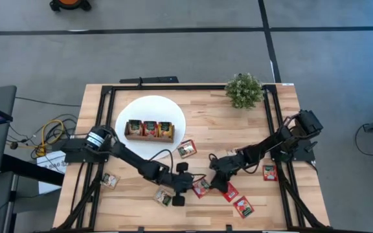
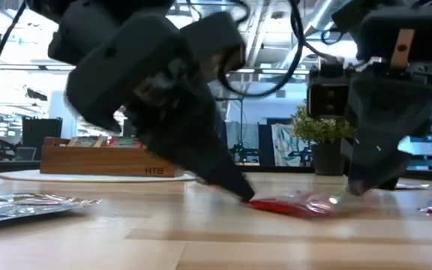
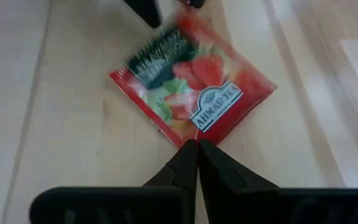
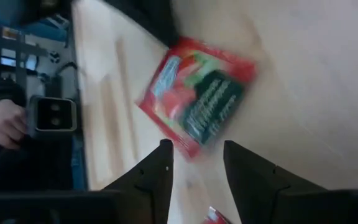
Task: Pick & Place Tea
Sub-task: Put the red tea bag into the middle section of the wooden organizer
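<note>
A red tea sachet [image 3: 191, 93] lies flat on the wooden table [image 1: 238, 129] near its front middle, seen in the high view as the red sachet [image 1: 201, 188]. My left gripper [image 3: 196, 144] comes at it from the table's left and is shut at its near corner. My right gripper [image 4: 197, 158] stands open at the sachet's opposite side [image 4: 197, 93], one corner lying between its fingers; I cannot tell whether they touch it. In the low view my left gripper [image 2: 242, 193] and my right gripper [image 2: 362, 184] flank the sachet [image 2: 298, 204]. My left gripper is shut on the red sachet's corner [image 3: 186, 138] that points toward the table's left, with only its fingertips. The fingers slant down from the table's left. The sachet lies flat on the table, not lifted.
Several more sachets lie around: [image 1: 186, 149], [image 1: 111, 180], [image 1: 164, 196], [image 1: 230, 192], [image 1: 243, 207], [image 1: 269, 171]. A white disc [image 1: 173, 110] at the back left bears a wooden tray [image 1: 129, 130] with sachets. A potted plant [image 1: 243, 90] stands far right. A person's hand [image 4: 5, 121] shows beyond the table.
</note>
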`<state>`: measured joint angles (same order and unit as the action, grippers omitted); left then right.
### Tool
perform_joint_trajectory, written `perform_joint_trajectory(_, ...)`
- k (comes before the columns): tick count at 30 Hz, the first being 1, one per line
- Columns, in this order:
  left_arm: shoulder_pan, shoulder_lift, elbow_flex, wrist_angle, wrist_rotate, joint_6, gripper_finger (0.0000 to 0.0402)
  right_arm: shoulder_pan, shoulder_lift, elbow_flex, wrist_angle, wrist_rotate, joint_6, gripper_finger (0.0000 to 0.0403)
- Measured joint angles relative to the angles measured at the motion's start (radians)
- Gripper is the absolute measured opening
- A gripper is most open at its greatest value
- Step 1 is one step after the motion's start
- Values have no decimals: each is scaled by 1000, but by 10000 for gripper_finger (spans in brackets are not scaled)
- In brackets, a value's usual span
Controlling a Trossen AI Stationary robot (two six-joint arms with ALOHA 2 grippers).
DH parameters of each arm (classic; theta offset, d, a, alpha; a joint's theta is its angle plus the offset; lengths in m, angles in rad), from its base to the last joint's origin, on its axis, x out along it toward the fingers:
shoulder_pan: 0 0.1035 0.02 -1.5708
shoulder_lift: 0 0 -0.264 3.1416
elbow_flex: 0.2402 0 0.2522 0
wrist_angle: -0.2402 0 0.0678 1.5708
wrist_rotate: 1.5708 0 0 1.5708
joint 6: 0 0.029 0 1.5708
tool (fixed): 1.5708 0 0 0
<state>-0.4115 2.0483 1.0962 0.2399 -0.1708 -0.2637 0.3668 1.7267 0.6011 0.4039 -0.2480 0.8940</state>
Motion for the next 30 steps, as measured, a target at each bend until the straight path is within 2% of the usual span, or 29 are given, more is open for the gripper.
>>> perform_joint_trajectory(4, 19, 26, 3, 38, 32, -14, 7, -1, 30, 34, -35, 0, 3, 127)
perform_joint_trajectory(10, 25, 55, 4, 84, 10, -19, 7, -2, 123, 109, -26, -37, 5, 128)
perform_joint_trajectory(14, 25, 56, 4, 83, 2, -19, 7, -1, 135, 134, -42, -50, -29, 122)
perform_joint_trajectory(19, 18, 46, 3, 51, -27, -13, 7, -1, 65, 127, -158, -48, -75, 83)
perform_joint_trajectory(26, 7, -43, 0, -133, -75, -10, 7, 0, -41, 128, -295, 23, -219, 10)
perform_joint_trajectory(30, -9, -101, 0, -188, -179, -14, 7, -1, -66, 130, -280, 97, -247, 8)
